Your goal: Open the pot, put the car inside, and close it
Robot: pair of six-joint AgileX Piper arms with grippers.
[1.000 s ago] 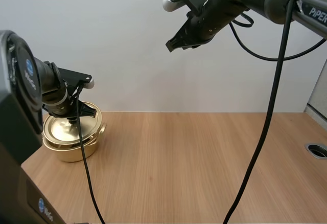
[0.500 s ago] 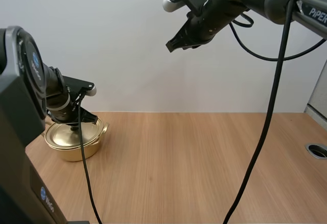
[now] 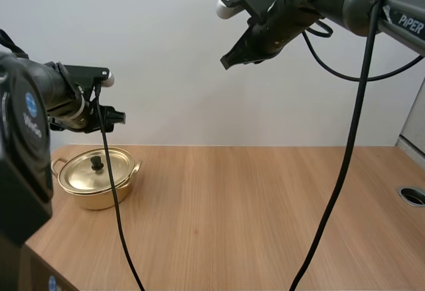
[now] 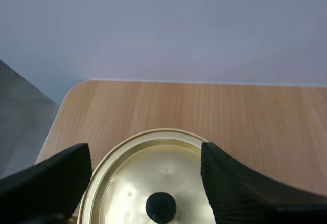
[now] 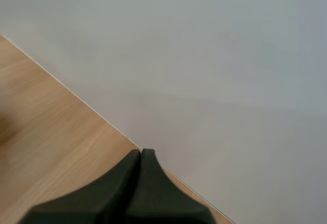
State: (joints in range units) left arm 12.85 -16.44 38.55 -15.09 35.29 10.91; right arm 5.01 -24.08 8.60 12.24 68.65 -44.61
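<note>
Tabletop (image 3: 265, 224) is being occupied by the lidded pot (image 3: 99, 185). Left gripper (image 3: 121, 115) is being held above it, its wrist view showing jaws apart over the knob (image 4: 161, 207). Right gripper (image 3: 229, 60), jaws together, is being held well apart.

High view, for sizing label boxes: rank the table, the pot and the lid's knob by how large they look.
Largest to smallest:
1. table
2. pot
3. lid's knob
No two look alike.
</note>
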